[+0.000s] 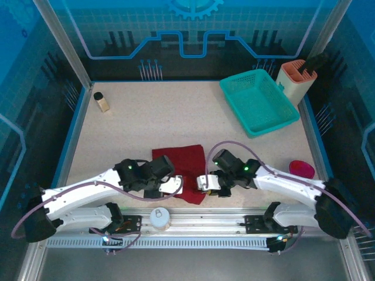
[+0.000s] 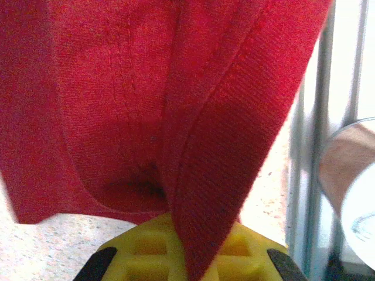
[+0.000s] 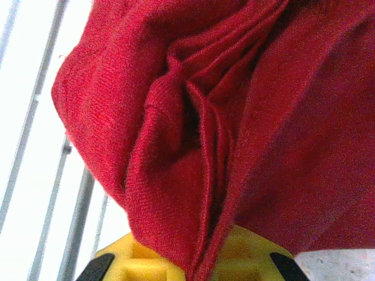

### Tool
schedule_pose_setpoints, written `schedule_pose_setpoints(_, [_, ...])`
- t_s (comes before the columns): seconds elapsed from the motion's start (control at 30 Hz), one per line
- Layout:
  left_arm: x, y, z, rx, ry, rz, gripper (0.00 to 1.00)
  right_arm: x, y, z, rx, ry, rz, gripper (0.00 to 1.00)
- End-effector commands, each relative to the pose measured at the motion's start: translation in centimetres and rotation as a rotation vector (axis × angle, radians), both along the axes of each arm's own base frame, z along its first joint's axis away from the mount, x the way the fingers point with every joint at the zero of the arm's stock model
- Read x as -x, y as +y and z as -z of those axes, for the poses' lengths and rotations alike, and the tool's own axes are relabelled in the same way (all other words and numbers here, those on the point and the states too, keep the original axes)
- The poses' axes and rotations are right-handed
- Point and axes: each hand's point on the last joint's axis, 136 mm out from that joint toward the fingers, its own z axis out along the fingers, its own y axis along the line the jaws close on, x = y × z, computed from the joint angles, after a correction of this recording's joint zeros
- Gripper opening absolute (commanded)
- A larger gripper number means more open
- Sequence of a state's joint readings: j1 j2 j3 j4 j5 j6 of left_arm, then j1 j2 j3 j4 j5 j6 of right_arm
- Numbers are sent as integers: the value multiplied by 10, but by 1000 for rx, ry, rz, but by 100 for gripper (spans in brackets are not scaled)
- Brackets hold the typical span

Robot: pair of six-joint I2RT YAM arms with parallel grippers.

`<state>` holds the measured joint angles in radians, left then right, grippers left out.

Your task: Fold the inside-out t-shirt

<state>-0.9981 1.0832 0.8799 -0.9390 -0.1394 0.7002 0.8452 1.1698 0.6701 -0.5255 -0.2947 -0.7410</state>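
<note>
The t-shirt point(image 1: 180, 159) is clamped at its near edge by the left gripper point(image 1: 176, 186) and the right gripper point(image 1: 202, 182).

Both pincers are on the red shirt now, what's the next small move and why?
Probably raise both together slightly. The left pincer and right pincer are each shut on the near edge of the t-shirt, while the rest lies on the table; an even lift frees that edge for folding.

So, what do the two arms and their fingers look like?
The left arm and right arm have white shells with black joints and wrist blocks. A thin purplish cable loops along each, and small green lights glow near the wrists. The fingers are yellow, grid-patterned.
</note>
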Motion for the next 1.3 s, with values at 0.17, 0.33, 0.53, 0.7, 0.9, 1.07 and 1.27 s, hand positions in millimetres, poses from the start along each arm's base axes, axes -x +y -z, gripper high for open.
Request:
schedule_pose_setpoints(0.17, [8,7,-33,-22,14,127,0,2,-8,-72,-178,264,51,0])
schedule_pose_setpoints(0.33, [-2,14,-35,56,126,21,0,-21,-1,-80,-162,346,102,0])
schedule_pose_setpoints(0.53, [-24,20,-17,23,217,-48,4,-59,12,-72,-133,516,184,0])
schedule_pose_setpoints(0.7, [-60,21,0,76,315,-155,6,-96,26,-59,-124,603,265,0])
schedule_pose_setpoints(0.9, [-118,31,37,118,301,-322,25,-153,28,11,11,656,505,1])
schedule_pose_setpoints(1.07, [-196,51,33,97,106,-618,44,-213,1,66,239,447,818,26])
schedule_pose_setpoints(1.27, [-230,73,-47,310,-155,-983,64,-226,17,-1,-92,345,880,100])
